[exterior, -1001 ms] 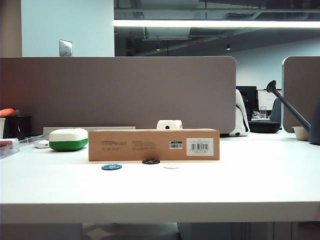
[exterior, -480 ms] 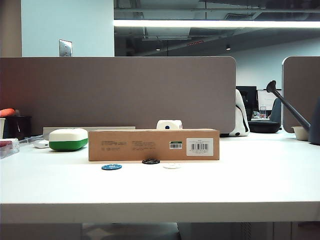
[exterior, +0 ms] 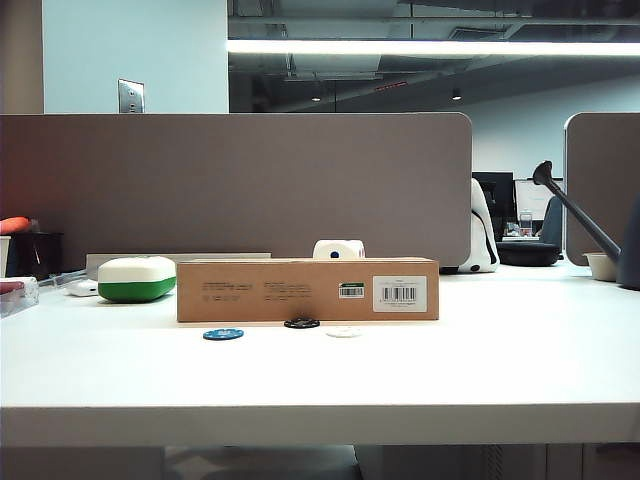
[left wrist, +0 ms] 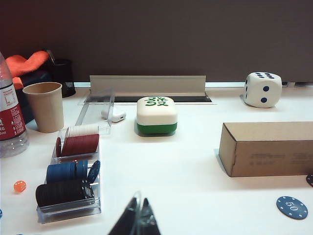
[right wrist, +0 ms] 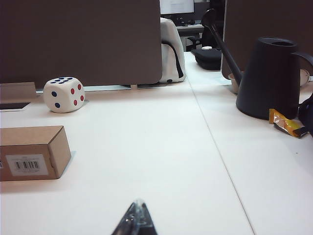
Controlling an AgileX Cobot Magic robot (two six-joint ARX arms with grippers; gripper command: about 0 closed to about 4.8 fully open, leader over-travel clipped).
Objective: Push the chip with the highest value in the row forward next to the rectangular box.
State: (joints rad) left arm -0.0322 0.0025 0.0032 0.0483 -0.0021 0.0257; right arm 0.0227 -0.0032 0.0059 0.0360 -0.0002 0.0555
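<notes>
We see the black chip [exterior: 301,322] against the brown box [exterior: 308,290], ahead of its blue [exterior: 223,334] and white [exterior: 343,332] neighbours; left hand [left wrist: 138,220] and right hand [right wrist: 136,219] hang pinched closed (both well back), clear of the counter [exterior: 320,370].

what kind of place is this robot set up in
Most likely an open-plan office, with a game-themed setup. A grey partition backs the white desk, monitors stand beyond it, and long ceiling lights run overhead. On the desk lie poker chips, a big die and a brown box.
</notes>
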